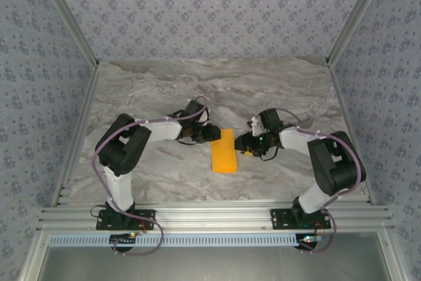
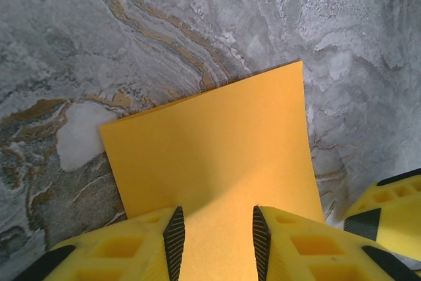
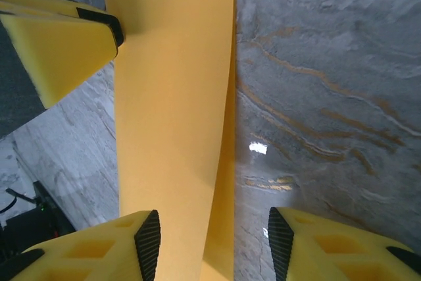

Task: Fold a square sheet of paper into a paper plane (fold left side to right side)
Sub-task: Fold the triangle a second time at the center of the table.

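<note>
Grey-and-tan marble table, patterned wallpaper on three sides, an aluminium rail along the near edge. From the overhead camera, the orange sheet lies flat near the middle of the table, a touch toward six o'clock. It is folded over into a narrow upright strip, not a full square.

Both arms are bent in on it. The left gripper sits at the strip's eleven o'clock corner, and the right gripper comes in at about two o'clock, just beside the strip's edge.

On the left wrist camera the two yellow fingers stand a moderate gap apart, with the paper running out from under and between them toward twelve o'clock. The jaws are parted, not pinched on the sheet; whether the tips press on the paper I cannot tell. At four o'clock in that view a yellow finger of the other gripper shows near the paper's corner.

On the right wrist camera the jaws stand wide. The strip runs from twelve to six o'clock, its lower end between the black pads, nearer the left one. The top layer bows up off the one beneath along the right-hand edge. At ten o'clock the left arm's yellow fingertip touches the paper's edge.
</note>
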